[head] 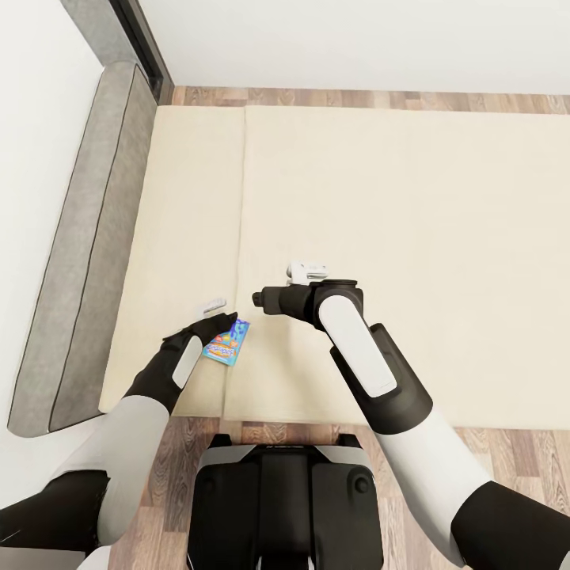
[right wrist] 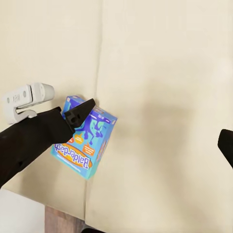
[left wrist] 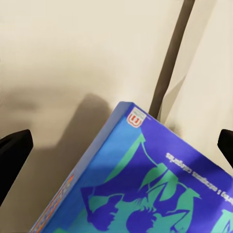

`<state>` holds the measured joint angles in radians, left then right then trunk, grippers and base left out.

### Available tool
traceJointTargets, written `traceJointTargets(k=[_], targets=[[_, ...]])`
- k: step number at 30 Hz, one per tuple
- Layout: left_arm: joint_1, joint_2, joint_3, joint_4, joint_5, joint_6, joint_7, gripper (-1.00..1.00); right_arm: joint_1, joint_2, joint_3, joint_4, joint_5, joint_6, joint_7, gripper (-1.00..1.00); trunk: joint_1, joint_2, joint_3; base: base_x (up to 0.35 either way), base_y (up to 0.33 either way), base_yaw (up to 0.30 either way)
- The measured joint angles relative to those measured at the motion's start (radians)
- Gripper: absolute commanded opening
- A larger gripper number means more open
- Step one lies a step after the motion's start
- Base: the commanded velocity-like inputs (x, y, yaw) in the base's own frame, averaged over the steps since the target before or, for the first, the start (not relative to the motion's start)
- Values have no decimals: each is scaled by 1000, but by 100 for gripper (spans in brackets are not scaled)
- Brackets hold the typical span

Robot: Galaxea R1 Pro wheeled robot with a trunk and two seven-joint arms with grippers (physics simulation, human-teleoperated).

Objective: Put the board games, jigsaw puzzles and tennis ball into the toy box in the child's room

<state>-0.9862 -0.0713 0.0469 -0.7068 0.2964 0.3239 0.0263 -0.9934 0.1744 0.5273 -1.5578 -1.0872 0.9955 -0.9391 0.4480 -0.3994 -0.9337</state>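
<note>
A small blue cartoon-printed board game (head: 227,342) lies on the cream bed (head: 412,261), across the seam and close to the bed's near edge. My left gripper (head: 221,312) hovers over its far corner, open, and the wide gap between its dark fingers (left wrist: 13,148) frames the box corner (left wrist: 145,184). From the right wrist the box (right wrist: 83,141) shows under the left gripper's dark finger (right wrist: 77,114). My right gripper (head: 296,278) hangs over bare mattress to the right of the box, open and holding nothing; one dark fingertip (right wrist: 226,144) shows.
A grey padded headboard (head: 79,237) runs along the bed's left side against a white wall. Wood-plank floor (head: 396,99) shows beyond the bed and in front of it, where my dark base (head: 281,499) stands. Bare mattress stretches wide to the right.
</note>
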Motion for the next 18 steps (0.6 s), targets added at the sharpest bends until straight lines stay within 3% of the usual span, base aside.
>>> traceJointTargets(k=[18], targets=[[0,0,0,2,9,-10,15,100,0,0,0,0,2,1,0,100,0,0,0,0,-4,0]])
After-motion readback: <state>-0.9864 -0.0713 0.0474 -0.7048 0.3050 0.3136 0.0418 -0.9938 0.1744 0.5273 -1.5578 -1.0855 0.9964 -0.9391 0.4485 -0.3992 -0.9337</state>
